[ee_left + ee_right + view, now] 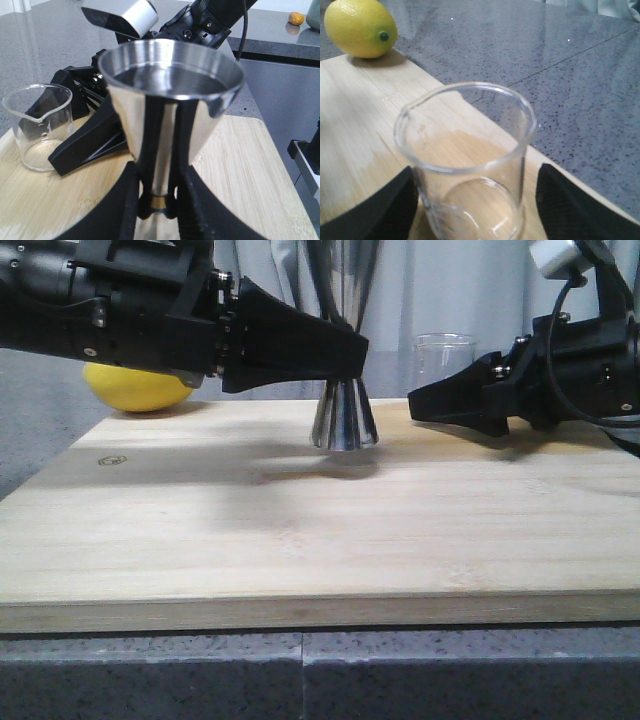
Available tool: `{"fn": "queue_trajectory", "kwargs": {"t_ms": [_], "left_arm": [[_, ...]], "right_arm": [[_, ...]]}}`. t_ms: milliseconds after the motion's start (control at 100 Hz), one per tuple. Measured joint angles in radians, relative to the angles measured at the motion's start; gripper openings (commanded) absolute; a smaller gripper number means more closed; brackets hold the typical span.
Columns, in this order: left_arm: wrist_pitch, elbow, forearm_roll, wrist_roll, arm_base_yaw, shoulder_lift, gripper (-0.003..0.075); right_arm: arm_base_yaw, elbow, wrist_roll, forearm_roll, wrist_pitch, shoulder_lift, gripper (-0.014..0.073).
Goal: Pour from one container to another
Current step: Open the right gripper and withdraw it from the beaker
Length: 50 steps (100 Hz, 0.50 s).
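The steel hourglass jigger (344, 422) stands at the middle of the wooden board (300, 540), its wide cup (170, 85) open upward. My left gripper (348, 358) is shut on the jigger's narrow waist at the gold band (159, 202). I cannot tell if the base rests on the board or hangs just above it. The clear glass beaker (470, 165) stands upright near the board's far right edge, and looks empty. My right gripper (475, 205) is open, with one finger (385, 210) on either side of the beaker. It shows low in the front view, right gripper (428, 405) in front of the beaker (445, 358).
A yellow lemon (135, 388) lies at the board's far left corner, lemon (360, 27) partly on the grey speckled counter (560, 65). The board's far edge runs just behind the beaker. The right arm's camera housing (122, 15) rises behind the jigger.
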Motion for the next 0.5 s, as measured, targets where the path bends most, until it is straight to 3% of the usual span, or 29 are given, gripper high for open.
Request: {"fn": "queue_trajectory", "kwargs": {"t_ms": [190,500], "left_arm": [[0.0,0.0,0.0,0.0,0.0,0.0,0.0008],[0.0,0.0,0.0,0.0,0.0,0.0,0.0008]], "right_arm": [[0.0,0.0,0.0,0.015,-0.005,0.0,0.0597],[0.0,0.0,0.01,0.023,-0.008,-0.011,0.0598]]}}
